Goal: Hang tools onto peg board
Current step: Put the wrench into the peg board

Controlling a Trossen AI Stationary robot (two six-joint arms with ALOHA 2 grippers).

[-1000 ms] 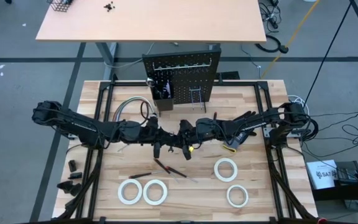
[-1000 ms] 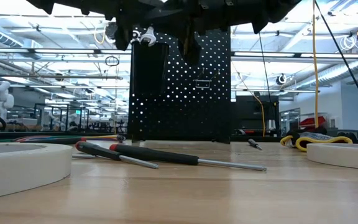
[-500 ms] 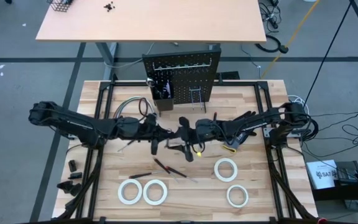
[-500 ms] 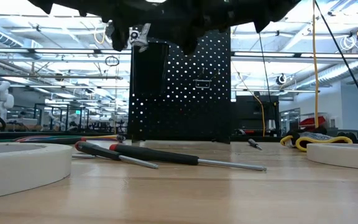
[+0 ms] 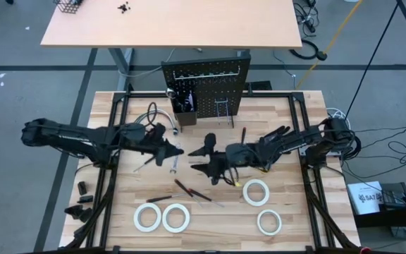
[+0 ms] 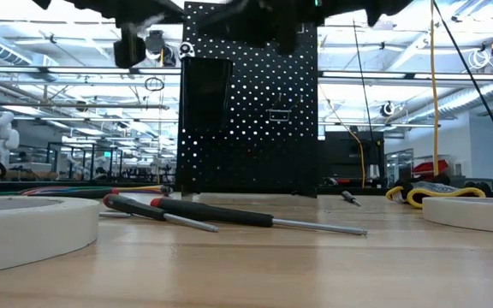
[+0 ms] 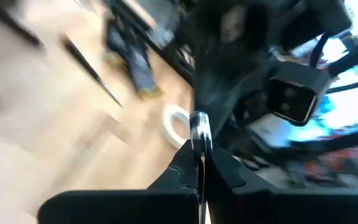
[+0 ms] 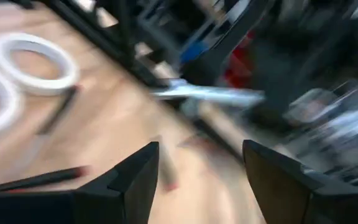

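L gripper: pinched on silver wrench, mid-table.
R gripper: spread, empty.
Peg board: back edge, front unobstructed.

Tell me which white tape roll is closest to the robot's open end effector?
The tape roll just below the right end effector, highest of the four in the high view. The other three lie nearer the table's front edge.

Left arm stretched in from the left edge, its pincer near the middle, fingers pressed together on a thin silver wrench. Right arm reaching in from the right, its pincer just beside the left one, fingers spread wide, holding nothing.
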